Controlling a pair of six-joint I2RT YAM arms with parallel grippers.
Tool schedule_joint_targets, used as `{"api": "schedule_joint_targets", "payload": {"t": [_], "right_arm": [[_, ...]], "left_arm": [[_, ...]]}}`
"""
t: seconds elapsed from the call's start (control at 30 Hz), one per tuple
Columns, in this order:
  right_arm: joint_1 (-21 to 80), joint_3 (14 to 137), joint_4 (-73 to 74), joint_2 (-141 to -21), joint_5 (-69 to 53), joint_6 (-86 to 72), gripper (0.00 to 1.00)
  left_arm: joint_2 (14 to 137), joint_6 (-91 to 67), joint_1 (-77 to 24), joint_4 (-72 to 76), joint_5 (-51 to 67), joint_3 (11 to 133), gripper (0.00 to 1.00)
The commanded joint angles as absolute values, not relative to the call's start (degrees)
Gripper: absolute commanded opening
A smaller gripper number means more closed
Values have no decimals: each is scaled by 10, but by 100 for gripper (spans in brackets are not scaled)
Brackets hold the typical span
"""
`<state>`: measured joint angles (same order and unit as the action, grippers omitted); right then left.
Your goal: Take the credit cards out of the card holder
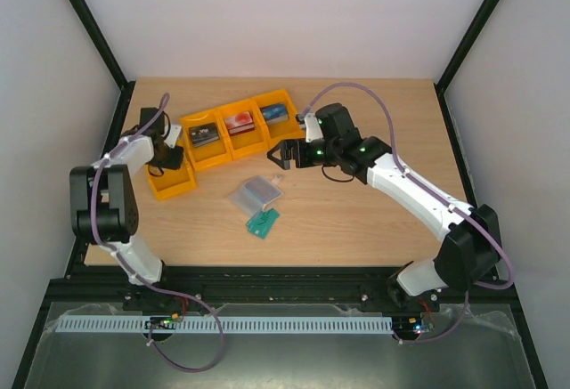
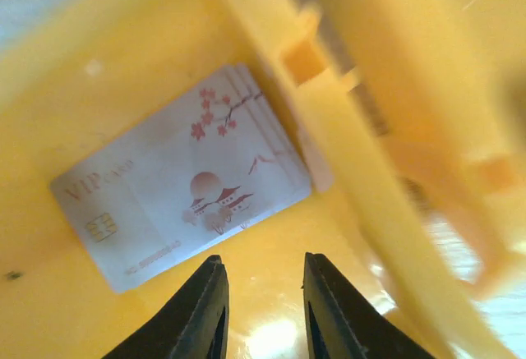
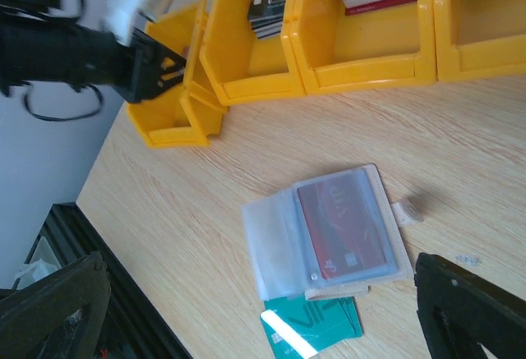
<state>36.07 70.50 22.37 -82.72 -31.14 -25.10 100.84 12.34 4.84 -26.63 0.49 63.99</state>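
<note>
The card holder (image 1: pixel 256 191) lies open on the table, its clear pockets up. In the right wrist view the card holder (image 3: pixel 394 240) shows a dark red credit card (image 3: pixel 341 226) inside a clear pocket, with an empty clear flap folded out to the left. My right gripper (image 1: pixel 277 153) hovers above and behind the holder, jaws wide open and empty (image 3: pixel 259 262). My left gripper (image 1: pixel 167 159) is down inside the leftmost yellow bin, open and empty (image 2: pixel 261 293), just short of a stack of pale whitish-pink cards (image 2: pixel 185 174) lying on the bin floor.
A small stack of green cards (image 1: pixel 264 222) lies by the holder's near edge, also in the right wrist view (image 3: pixel 316 330). A row of yellow bins (image 1: pixel 233 142) behind holds black, red-white and other card stacks. The leftmost bin (image 1: pixel 179 184) stands a little nearer.
</note>
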Motion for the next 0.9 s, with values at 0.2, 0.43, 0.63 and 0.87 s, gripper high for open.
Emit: {"api": "schedule_joint_targets", "payload": {"t": [0.2, 0.43, 0.63, 0.87], "right_arm": [[367, 642, 229, -871, -279, -283, 99], [368, 610, 170, -969, -366, -293, 98], [367, 597, 121, -1017, -388, -316, 95], [368, 554, 44, -1056, -426, -360, 91]], "left_arm": [[842, 174, 51, -338, 76, 675, 40], [773, 148, -89, -360, 166, 592, 55], [836, 112, -145, -358, 329, 575, 82], [972, 123, -148, -334, 403, 583, 86]]}}
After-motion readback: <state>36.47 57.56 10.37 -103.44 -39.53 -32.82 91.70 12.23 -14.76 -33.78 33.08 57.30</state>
